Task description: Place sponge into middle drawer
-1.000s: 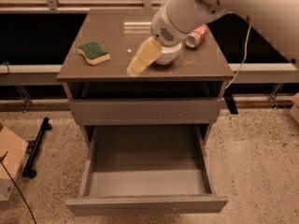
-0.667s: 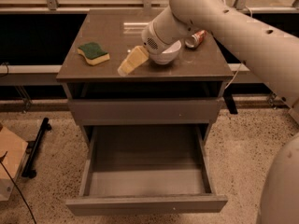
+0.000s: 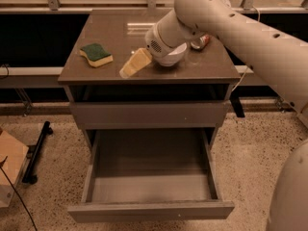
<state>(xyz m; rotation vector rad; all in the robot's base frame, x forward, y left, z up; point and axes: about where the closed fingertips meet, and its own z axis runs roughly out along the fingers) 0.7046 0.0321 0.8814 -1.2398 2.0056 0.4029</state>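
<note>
Sponge (image 3: 96, 55) on cabinet top (image 3: 110, 30), apparently just clear of gripper (image 3: 126, 71)

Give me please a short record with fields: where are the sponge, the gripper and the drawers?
sponge: green-topped yellow rectangular sponge, on the cabinet top, left side
gripper: pale two-finger gripper, over the top, right of the sponge, apart from it
middle drawer: wide grey metal drawer, pulled open, sponge not inside
upper drawer: plain grey front, closed

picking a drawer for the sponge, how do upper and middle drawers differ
The upper drawer is shut; the middle drawer is pulled out, floor showing. Upper sits above middle. Both fronts are plain, handleless. The gripper hovers over the cabinet top near the sponge.
</note>
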